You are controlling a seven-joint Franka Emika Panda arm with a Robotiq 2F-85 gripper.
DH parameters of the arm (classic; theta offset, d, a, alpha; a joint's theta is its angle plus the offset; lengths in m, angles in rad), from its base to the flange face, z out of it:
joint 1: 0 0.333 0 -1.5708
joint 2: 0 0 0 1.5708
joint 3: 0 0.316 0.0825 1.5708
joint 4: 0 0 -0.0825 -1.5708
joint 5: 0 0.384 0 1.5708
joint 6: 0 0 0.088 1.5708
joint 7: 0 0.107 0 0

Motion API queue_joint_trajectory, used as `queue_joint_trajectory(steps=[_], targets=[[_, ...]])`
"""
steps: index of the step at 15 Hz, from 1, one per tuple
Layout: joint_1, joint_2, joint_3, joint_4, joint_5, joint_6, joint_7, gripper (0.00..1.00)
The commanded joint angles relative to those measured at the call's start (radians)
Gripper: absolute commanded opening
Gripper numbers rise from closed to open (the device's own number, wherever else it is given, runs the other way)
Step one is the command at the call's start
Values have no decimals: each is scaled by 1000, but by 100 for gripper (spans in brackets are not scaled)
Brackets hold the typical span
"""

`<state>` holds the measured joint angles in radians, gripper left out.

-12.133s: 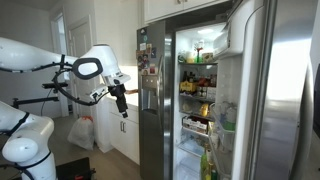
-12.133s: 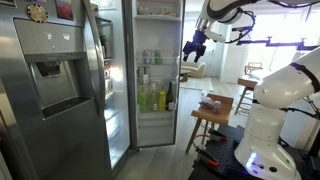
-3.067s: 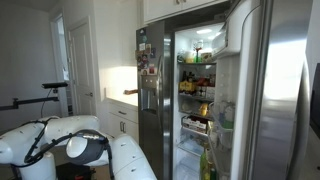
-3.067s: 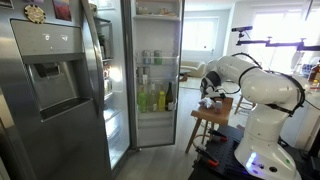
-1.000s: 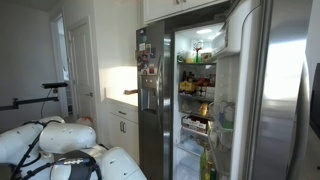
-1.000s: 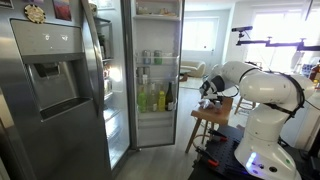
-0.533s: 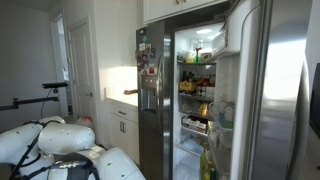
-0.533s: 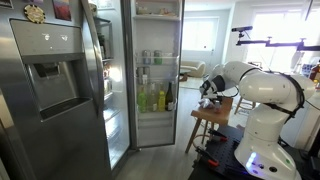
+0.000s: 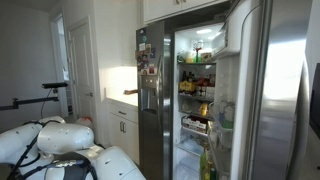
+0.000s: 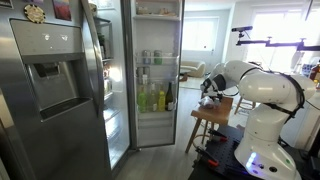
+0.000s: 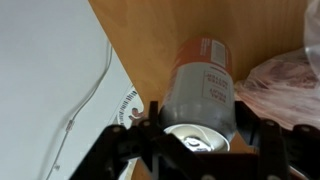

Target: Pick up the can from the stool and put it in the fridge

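Note:
In the wrist view the can (image 11: 200,85), reddish-orange with a pale label and a silver top, lies on the wooden stool (image 11: 160,40). My gripper (image 11: 200,138) is shut on the can, one dark finger (image 11: 150,120) on each side of it. In an exterior view the arm (image 10: 245,85) bends low over the stool (image 10: 208,118), and the can is hidden behind the wrist there. The stainless steel fridge (image 10: 60,90) stands with one door open and its shelves lit in both exterior views, the shelves (image 9: 198,85) holding bottles and jars.
A crumpled clear plastic wrap (image 11: 285,85) lies on the stool just beside the can. The robot's white base (image 10: 262,140) stands next to the stool. The open fridge door (image 9: 275,90) fills one side. White cabinets (image 9: 120,120) stand by the fridge.

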<state>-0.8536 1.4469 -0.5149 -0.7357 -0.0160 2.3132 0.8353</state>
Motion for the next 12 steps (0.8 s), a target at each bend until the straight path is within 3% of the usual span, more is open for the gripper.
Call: queue_joint_trajectory(steps=[1,6,12], targets=[[-4,-39,6,-34,15,62,2,49],[4,-81,15,-119,19,196,-21,49],[18,-207,28,-325,15,392,-51,49]])
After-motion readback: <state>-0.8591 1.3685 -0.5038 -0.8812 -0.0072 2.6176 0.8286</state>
